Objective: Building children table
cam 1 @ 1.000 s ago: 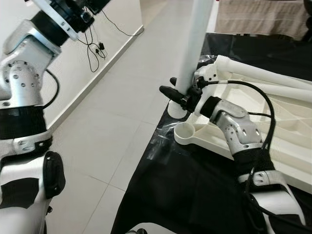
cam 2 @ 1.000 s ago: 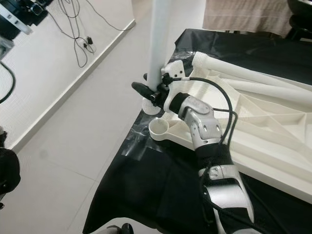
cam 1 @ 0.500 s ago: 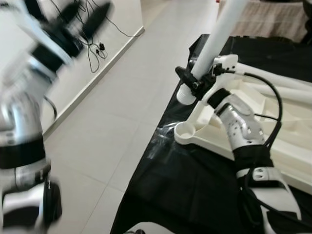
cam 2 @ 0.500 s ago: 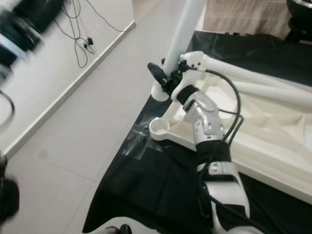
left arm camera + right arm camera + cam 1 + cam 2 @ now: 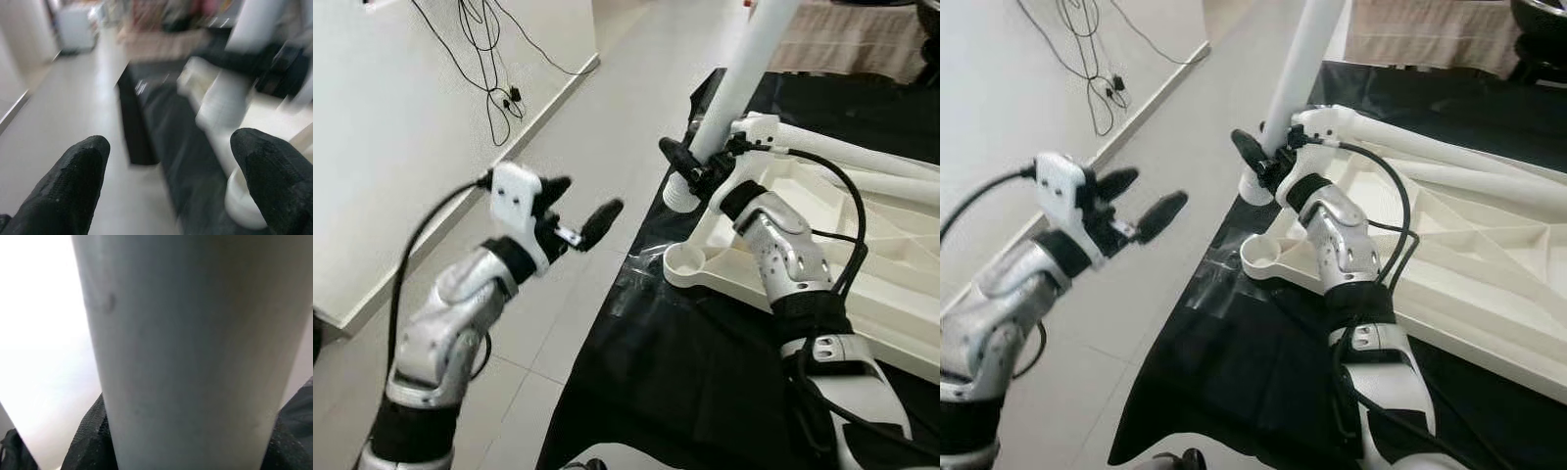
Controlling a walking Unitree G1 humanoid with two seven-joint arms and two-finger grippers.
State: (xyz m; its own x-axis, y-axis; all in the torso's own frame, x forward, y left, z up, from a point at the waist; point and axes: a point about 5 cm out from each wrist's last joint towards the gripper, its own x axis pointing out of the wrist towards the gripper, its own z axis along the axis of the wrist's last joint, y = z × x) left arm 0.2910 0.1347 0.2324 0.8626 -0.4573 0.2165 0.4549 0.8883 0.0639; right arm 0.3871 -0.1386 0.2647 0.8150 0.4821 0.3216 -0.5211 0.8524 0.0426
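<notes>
- The right gripper [image 5: 690, 174] clamps the lower end of a white table leg [image 5: 736, 80], holding it tilted, its top leaning away from the robot, over the corner of the upturned white tabletop [image 5: 862, 255] that lies on a black sheet [image 5: 675, 382].
- A second ago the leg stood near upright at that corner; half a second ago it had swung into a lean and lifted, and now its foot hangs just above and beyond the open round socket [image 5: 683, 260] at the tabletop's near corner, not seated in it.
- The left gripper [image 5: 578, 215], raised high out of frame a second ago, has dropped to mid-height over the tiled floor [image 5: 538, 255], to the left of the tabletop, fingers spread wide and holding nothing, pointed towards the leg.
- Its wrist camera, blurred with motion, looks between the two black fingertips [image 5: 78, 166] at the socket and the leg's base.
- Further white legs [image 5: 862, 157] lie across the tabletop behind the corner.
- Judgement: the left arm appears to be coming in to share the leg, so that two grips can steer its foot down into the socket; the leg is not yet fitted, and the tilt must be taken out first.
</notes>
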